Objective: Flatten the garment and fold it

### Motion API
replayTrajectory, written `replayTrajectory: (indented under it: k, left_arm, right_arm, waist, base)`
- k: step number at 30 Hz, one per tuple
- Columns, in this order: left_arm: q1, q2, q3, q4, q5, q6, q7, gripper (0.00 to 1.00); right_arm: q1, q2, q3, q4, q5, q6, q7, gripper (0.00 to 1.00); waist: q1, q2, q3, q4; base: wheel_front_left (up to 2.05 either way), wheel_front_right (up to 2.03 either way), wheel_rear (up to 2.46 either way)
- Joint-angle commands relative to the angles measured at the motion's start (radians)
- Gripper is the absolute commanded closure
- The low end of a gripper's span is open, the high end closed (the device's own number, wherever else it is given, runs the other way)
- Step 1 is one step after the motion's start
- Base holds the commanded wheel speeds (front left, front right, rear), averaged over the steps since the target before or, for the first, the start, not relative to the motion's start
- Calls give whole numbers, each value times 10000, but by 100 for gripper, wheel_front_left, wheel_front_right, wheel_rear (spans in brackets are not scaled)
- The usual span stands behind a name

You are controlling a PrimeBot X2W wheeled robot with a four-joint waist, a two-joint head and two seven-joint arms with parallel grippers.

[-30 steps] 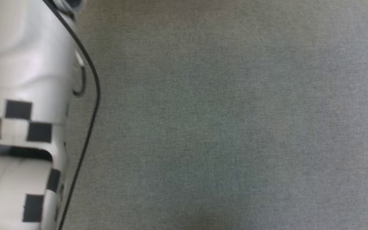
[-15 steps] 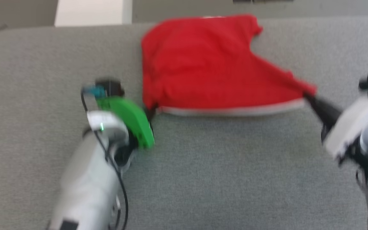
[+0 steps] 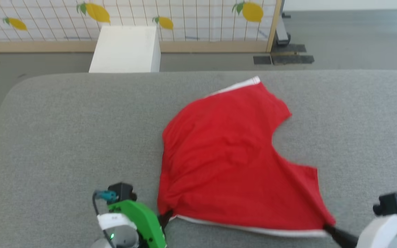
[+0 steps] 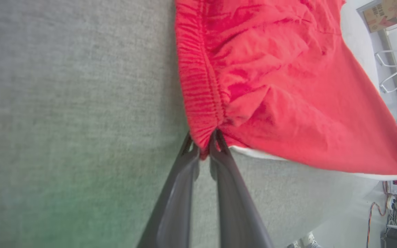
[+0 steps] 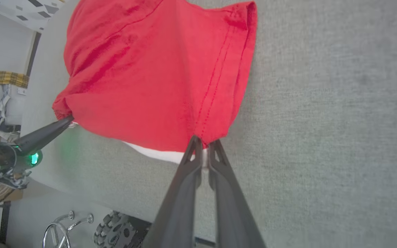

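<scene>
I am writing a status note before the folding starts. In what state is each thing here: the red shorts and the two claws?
shorts: spread on the grey table, near edge stretched between two held corners, some wrinkles, not yet folded.
left claw: shut on the shorts at the end of the elastic waistband.
right claw: shut on the shorts at a stitched hem corner.

Open grey surface [image 3: 64, 137] flanks the garment [image 3: 229, 162] on my left and right, giving passage. Beyond the far edge stand a white box [image 3: 126, 48] and a lemon-print screen [image 3: 191, 24].
</scene>
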Motion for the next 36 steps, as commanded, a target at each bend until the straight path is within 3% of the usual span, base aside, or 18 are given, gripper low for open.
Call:
replayTrajectory:
  k: [1,5,9,17,26,36]
  left_arm:
    - [337,217,73,-314,-85,220,126,100]
    - [954,503,233,-1251,-118,749,441,100]
    - [1300,505,497,-2022,-340,1054,471,100]
    - [709,130,1113,-2649,-849,1288,158,100]
    - [-806,-108,1456,-2385,-851,1339,-301,100]
    - [-2228,-212,1555,-2035,-756,1179,-674,100]
  right_arm:
    - [334,48,-39,-210,89,-13,286,100]
    - [985,-17,12,-814,358,-13,1179,100]
    - [964,65,-231,-1305,334,-13,1310,100]
    - [-996,-218,-251,-1255,-120,-13,963,100]
    - [-4656,-793,310,403,-883,-13,550,100]
    - [-8046,-905,1075,3020,-1586,-13,-317,100]
  waist:
    - [1,0,-212,6]
    - [1,0,-264,-25]
    - [1,0,-226,-71]
    - [1,0,382,-48]
    - [1,0,1834,75]
    - [1,0,3367,487]
  base:
    - [0,0,0]
    - [0,0,0]
    - [0,0,0]
    - [0,0,0]
    - [0,0,0]
    - [0,0,0]
